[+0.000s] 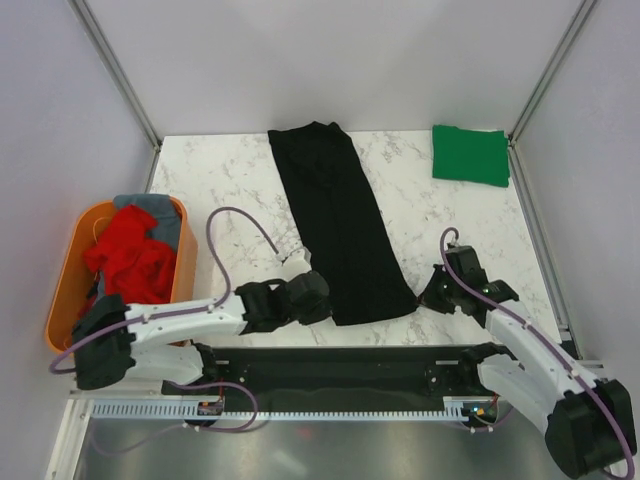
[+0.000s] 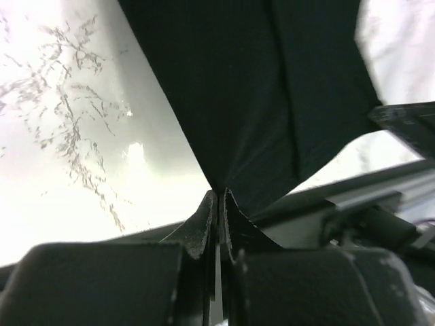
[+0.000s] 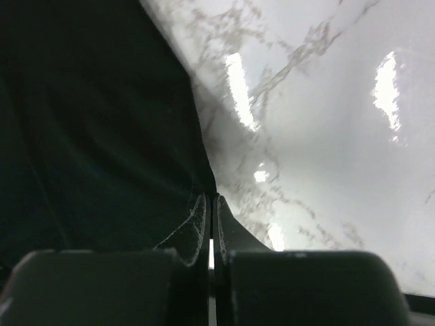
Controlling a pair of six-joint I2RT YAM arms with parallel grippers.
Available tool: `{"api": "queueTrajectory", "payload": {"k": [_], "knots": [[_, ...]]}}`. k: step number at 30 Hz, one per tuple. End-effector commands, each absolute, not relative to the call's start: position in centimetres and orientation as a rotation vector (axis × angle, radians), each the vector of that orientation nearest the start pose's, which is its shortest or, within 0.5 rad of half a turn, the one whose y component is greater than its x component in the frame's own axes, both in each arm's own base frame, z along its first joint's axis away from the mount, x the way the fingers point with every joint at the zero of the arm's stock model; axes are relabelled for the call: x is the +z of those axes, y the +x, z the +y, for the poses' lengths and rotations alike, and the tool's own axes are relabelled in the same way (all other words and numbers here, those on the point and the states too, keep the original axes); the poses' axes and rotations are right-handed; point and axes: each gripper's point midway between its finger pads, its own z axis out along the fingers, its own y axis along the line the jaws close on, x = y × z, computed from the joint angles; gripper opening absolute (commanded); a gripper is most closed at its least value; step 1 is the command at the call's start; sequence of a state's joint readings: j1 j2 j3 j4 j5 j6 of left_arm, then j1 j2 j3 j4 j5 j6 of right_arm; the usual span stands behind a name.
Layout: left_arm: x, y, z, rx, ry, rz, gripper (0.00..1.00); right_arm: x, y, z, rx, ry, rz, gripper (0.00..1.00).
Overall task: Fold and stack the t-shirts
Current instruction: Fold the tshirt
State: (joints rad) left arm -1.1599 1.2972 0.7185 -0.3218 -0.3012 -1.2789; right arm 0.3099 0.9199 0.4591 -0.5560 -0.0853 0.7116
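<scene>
The left fingers [image 2: 200,229] are clamped on the near left corner of the black t-shirt [image 1: 335,220], and the right fingers [image 3: 196,227] are pinched together on its near right corner. The shirt lies lengthwise on the table [image 1: 230,180]. A folded green t-shirt [image 1: 470,155] sits far right.

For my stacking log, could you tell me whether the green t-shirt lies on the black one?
No, the folded green t-shirt lies in the far right corner, well apart from the black t-shirt.
</scene>
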Motion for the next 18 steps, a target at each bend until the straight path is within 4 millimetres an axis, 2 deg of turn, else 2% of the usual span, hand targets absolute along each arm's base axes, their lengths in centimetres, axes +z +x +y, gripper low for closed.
{"api": "queueTrajectory", "payload": {"k": [1,3,4,5,7,12,15,16,17,18], "knots": [[11.5,14.5,-27.4,-0.690,-0.318,2.481,0.02,8.0,17.8,12.1,0.637,0.504,2.567,0.00],[11.0,13.3,-26.5,-0.727,-0.358,2.512,0.02,8.7,16.9,12.7,0.694,0.498,2.565,0.00],[11.5,12.8,-26.2,-0.774,-0.375,2.509,0.02,9.1,16.0,13.0,0.719,0.480,2.569,0.00],[10.8,12.0,-25.8,-0.790,-0.384,2.540,0.02,9.4,15.5,13.3,0.742,0.481,2.567,0.00],[11.3,11.1,-25.5,-0.848,-0.382,2.546,0.02,9.7,14.2,13.3,0.751,0.460,2.574,0.00],[10.6,8.4,-24.9,-0.846,-0.329,2.652,0.02,10.9,12.1,14.0,0.855,0.439,2.576,0.00],[10.7,8.1,-25.4,-0.822,-0.282,2.674,0.02,12.3,12.3,14.4,0.896,0.414,2.545,0.00],[10.9,8.4,-25.4,-0.802,-0.272,2.665,0.02,12.7,12.8,14.6,0.896,0.403,2.539,0.00],[11.8,8.9,-25.6,-0.793,-0.274,2.645,0.02,13.9,13.6,14.7,0.892,0.394,2.507,0.00],[11.7,9.6,-24.8,-0.712,-0.282,2.627,0.02,14.1,14.5,14.9,0.867,0.371,2.516,0.00]]}}
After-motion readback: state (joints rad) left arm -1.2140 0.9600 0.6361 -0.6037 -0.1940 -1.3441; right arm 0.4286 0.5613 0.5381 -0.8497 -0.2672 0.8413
